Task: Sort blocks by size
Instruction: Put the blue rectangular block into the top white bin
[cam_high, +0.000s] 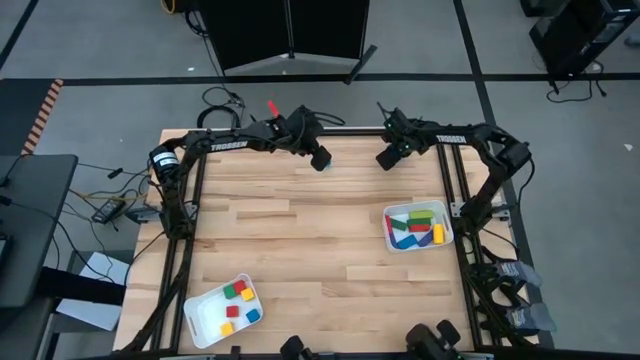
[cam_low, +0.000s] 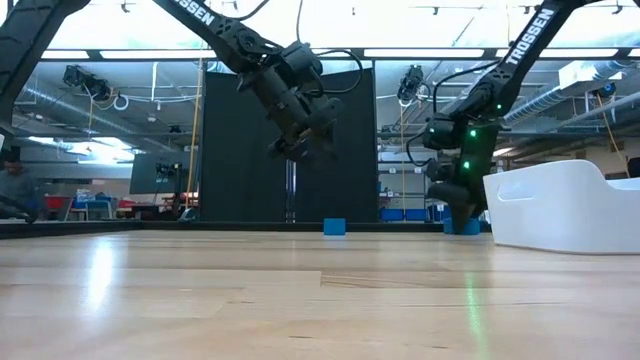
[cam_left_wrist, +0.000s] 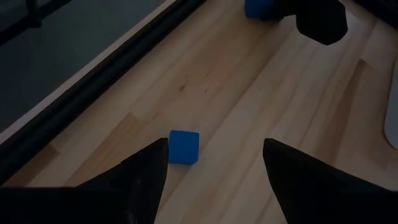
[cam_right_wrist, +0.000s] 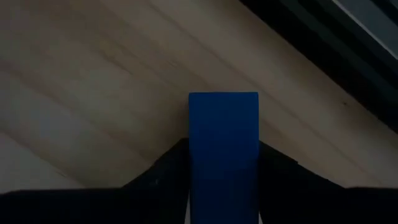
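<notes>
A small blue cube (cam_left_wrist: 184, 147) lies on the wooden table near the far edge; it also shows in the low view (cam_low: 334, 226). My left gripper (cam_left_wrist: 214, 146) hangs open above it, touching nothing, and shows raised in the low view (cam_low: 300, 148). My right gripper (cam_high: 388, 157) is low at the table's far edge, shut on a longer blue block (cam_right_wrist: 224, 124). The white tray on the right (cam_high: 447, 238) holds larger blocks. The white tray at the near left (cam_high: 200, 318) holds small cubes. My right gripper pinches the blue block between its two fingers, on the block's two opposite long sides (cam_right_wrist: 194, 134). The fingers come from above, pointing down, and reach down across the block, which lies level. The block's underside is at table height; whether it rests there I cannot tell.
The table's dark far rail (cam_left_wrist: 93, 81) runs close behind both grippers. The right tray's wall (cam_low: 560, 205) stands on the near side of my right gripper. The middle of the wooden table (cam_high: 310, 250) is bare.
</notes>
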